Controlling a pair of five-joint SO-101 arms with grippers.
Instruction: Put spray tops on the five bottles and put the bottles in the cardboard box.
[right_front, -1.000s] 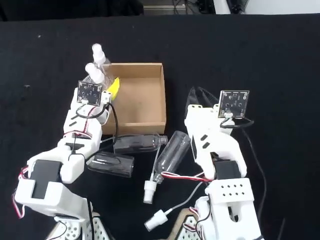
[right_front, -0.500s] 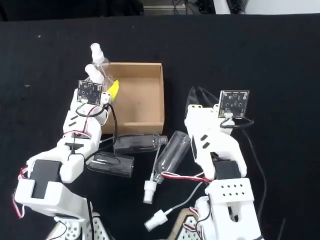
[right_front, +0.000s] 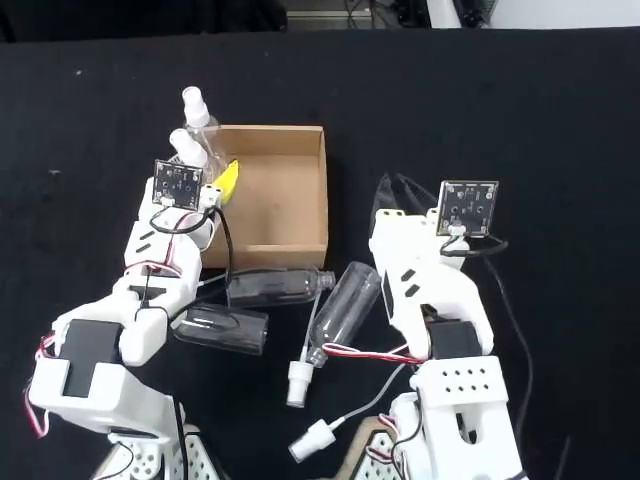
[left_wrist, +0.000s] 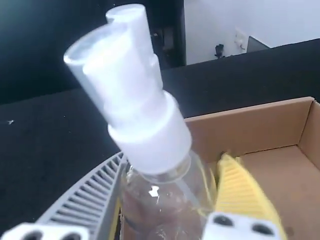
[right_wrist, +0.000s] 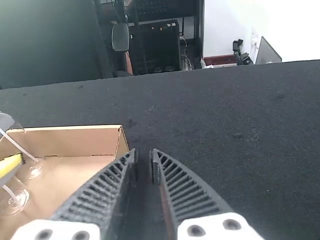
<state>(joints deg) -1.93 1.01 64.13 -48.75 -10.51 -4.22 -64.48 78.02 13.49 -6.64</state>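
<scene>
Left gripper (right_front: 207, 168) letting go of a capped spray bottle (left_wrist: 150, 150) over the cardboard box's (right_front: 280, 257) left edge, upper left of the high view, right gripper (right_wrist: 142, 165) hanging closed and empty just right of the box, three uncapped bottles (right_front: 278, 287) lying below it.

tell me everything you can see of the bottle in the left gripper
Clear plastic bottle, see-through body with a thin tube inside, white spray top fitted. It tilts, its body between the left gripper's opening grey and yellow fingers, over the cardboard box's left side.
</scene>
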